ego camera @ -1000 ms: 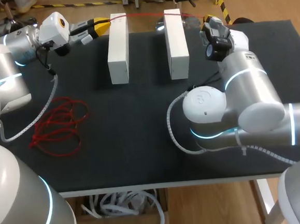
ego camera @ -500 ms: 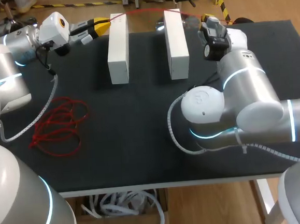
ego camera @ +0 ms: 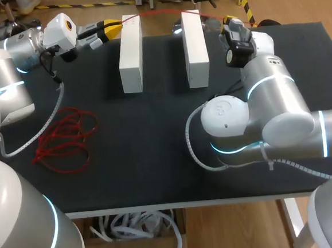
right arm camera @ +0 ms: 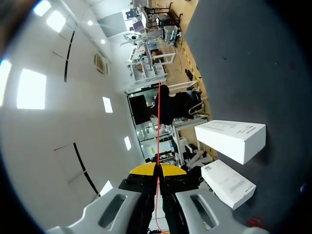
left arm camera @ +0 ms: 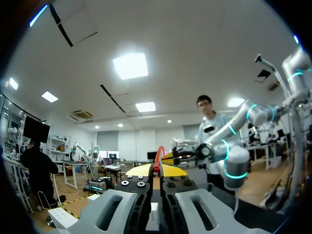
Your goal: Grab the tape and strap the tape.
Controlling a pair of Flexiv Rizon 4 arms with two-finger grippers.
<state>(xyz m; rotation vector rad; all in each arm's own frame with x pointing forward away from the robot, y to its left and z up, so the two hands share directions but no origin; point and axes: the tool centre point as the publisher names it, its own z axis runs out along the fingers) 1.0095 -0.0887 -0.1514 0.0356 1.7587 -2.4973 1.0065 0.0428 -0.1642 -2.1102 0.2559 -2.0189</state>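
A thin red tape (ego camera: 160, 11) arches over two upright white boxes (ego camera: 131, 52) (ego camera: 195, 47) at the back of the black table. My left gripper (ego camera: 114, 26) is shut on one end, just left of the left box. My right gripper (ego camera: 227, 20) is shut on the other end, just right of the right box. In the left wrist view the tape (left arm camera: 159, 154) runs out from between the yellow tips of the left gripper (left arm camera: 156, 170). Seen from the right wrist, the tape (right arm camera: 158, 122) leaves the right gripper (right arm camera: 157, 170) as a straight line, with both boxes (right arm camera: 232, 139) (right arm camera: 229, 183) beside it.
The loose rest of the red tape lies in a tangled coil (ego camera: 66, 137) on the left part of the table (ego camera: 155, 136). My right arm's elbow (ego camera: 252, 123) hangs over the table's right half. The boxes stand a hand's width apart.
The tape between the grippers has gone from a straight line to a raised arch. My right gripper has shifted slightly towards the boxes. The left arm has kept still.
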